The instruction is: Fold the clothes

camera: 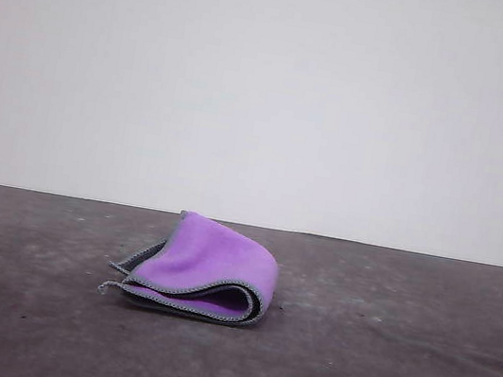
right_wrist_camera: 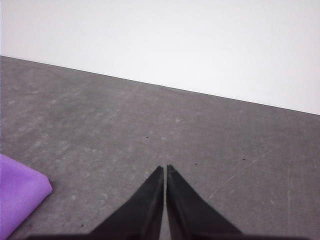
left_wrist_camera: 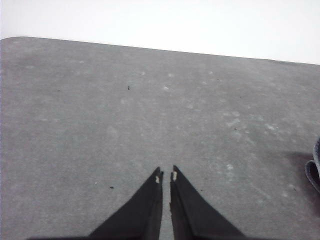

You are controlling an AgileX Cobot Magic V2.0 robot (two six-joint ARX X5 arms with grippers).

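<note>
Cloth lying near middle of grey tabletop, folded loosely over itself, purple face out, grey stitched edging along open front lips. Soft, light, limp by the look of it; likely to sag and slide unless pinched through the edging at a corner. Left tool closed on nothing, above bare tabletop with cloth edge off to one side. Right tool likewise closed, empty, purple fold nearby.

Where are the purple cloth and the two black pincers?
cloth (camera: 211, 263): front view, purple top face.
left gripper (left_wrist_camera: 166, 175): left wrist view, between its fingertips.
right gripper (right_wrist_camera: 165, 169): right wrist view, between its fingertips.
</note>
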